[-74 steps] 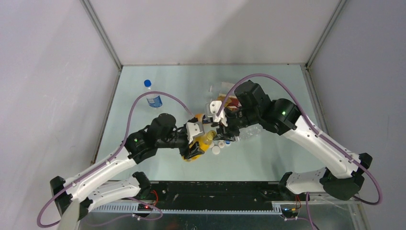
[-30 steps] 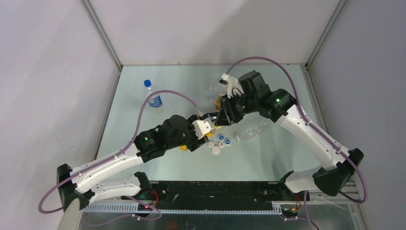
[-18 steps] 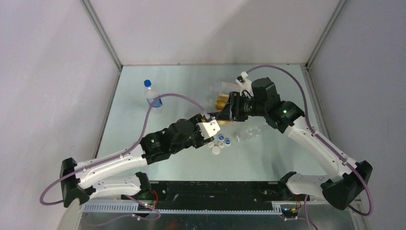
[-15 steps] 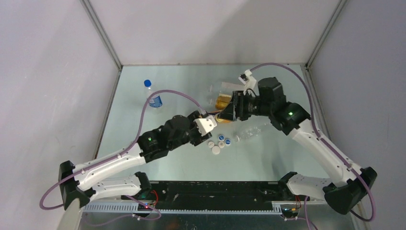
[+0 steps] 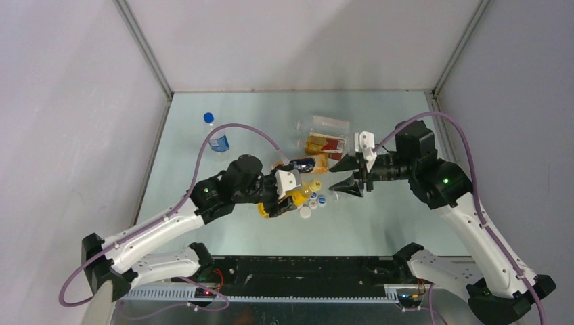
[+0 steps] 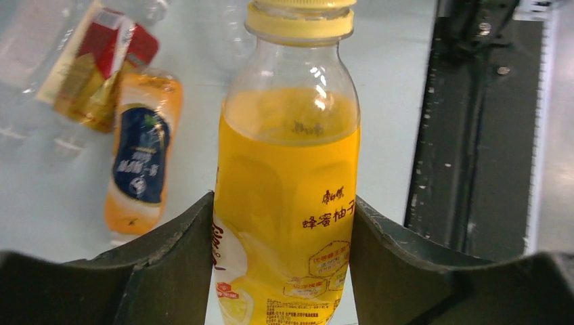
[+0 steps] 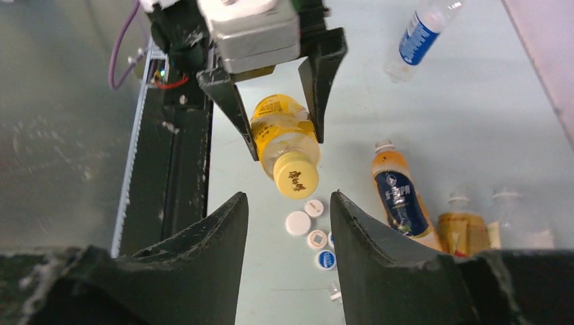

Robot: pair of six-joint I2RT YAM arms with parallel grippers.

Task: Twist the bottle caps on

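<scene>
While your left pincer (image 6: 283,203) pinches the orange-yellow bottle (image 6: 288,176) by its body, tilted above the bench (image 5: 379,122), the right pincer (image 5: 333,179) stands spread, facing the yellow cap (image 7: 296,175) but apart from it. Close off-centre and you may cock the cap on its thread. Twist hard and the smooth bottle may spin or slip down among the loose caps (image 7: 298,223). Against the view half a second back, the right pincer is no longer over the gold-and-red bottle (image 5: 323,144); it sits well back to the right.

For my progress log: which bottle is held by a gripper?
The yellow-capped orange-yellow bottle, in the left gripper; all others are on the table.
</scene>
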